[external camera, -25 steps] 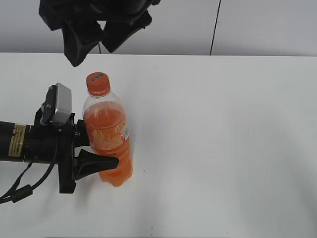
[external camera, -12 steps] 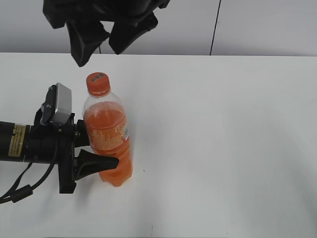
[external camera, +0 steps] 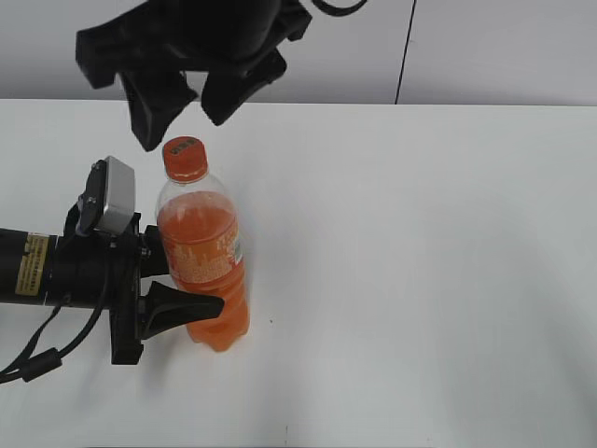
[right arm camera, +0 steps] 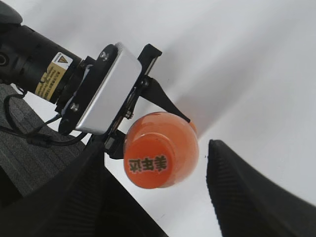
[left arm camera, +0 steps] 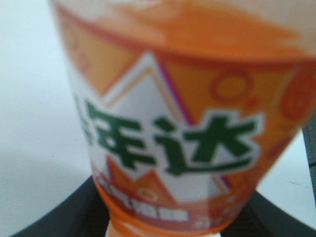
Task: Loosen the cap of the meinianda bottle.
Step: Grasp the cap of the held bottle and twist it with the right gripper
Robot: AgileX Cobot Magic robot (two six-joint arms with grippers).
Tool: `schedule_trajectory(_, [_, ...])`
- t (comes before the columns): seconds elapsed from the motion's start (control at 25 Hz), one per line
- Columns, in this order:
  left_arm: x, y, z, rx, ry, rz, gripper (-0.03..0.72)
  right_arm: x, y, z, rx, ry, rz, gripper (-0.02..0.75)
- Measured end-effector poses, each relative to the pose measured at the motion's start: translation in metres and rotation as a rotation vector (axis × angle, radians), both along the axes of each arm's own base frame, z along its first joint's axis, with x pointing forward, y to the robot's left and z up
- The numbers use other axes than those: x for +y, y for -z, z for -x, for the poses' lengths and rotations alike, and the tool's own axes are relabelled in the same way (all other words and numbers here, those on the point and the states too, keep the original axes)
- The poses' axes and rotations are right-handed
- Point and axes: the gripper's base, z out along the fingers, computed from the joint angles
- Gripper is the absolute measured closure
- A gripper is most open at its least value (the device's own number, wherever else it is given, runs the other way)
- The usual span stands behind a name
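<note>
Meinianda bottle [external camera: 203, 257] stands upright on the white table [external camera: 420, 261], left of centre in the exterior view. Clear plastic, filled with orange drink up to about the shoulder; the clear top section above that shows no liquid. Long axis vertical, neck pointing up toward 12 o'clock in the exterior view.

Cap [external camera: 184, 157] is on the neck, orange, with a dark printed mark on top. From the right wrist view the cap [right arm camera: 148, 165] faces the camera, mark readable, bottle body foreshortened behind it.

Left gripper [external camera: 191, 285] comes in from 9 o'clock, arm lying roughly horizontal. Its black fingers [external camera: 182, 309] sit either side of the lower body of the bottle, pinching it around the label band and ribbed part. Left wrist view is filled with the label [left arm camera: 173, 143]: orange and white with green characters, blurred, with dark finger pads at the bottom corners.

Right gripper [external camera: 191, 98] hangs at 12 o'clock above the cap, fingers spread wide, not touching it. In the right wrist view the two black fingers [right arm camera: 247, 192] sit at 9 and 3 o'clock of the cap with clear gaps on both sides, fingertips in view.
</note>
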Motion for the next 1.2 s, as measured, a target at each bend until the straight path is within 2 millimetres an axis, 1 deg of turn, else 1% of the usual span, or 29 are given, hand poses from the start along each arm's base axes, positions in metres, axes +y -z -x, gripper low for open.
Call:
schedule_trajectory(0.12, [0.000,0.000,0.000,0.000,0.000,0.000,0.305,0.008,0.010,0.003,-0.003,-0.020,0.032,0.256])
schedule_trajectory(0.24, [0.000,0.000,0.000,0.000,0.001,0.001,0.305,0.010,0.018,0.000,-0.036,-0.021,0.081,0.256])
schedule_trajectory(0.48, [0.000,0.000,0.000,0.000,0.001,0.001,0.305,0.010,0.018,-0.001,-0.051,-0.022,0.094,0.262])
schedule_trajectory(0.84, [0.000,0.000,0.000,0.000,0.001,0.001,0.305,0.011,0.018,0.001,-0.031,-0.022,0.078,0.370])
schedule_trajectory(0.92, [0.000,0.000,0.000,0.000,0.001,0.001,0.305,0.011,0.018,0.001,-0.027,-0.023,0.075,0.398])
schedule_trajectory(1.04, [0.000,0.000,0.000,0.000,0.001,0.001,0.305,0.011,0.018,0.002,-0.023,-0.023,0.072,0.461])
schedule_trajectory(1.2, [0.000,0.000,0.000,0.001,0.000,0.001,0.305,0.012,0.018,0.002,-0.025,-0.027,0.072,0.466])
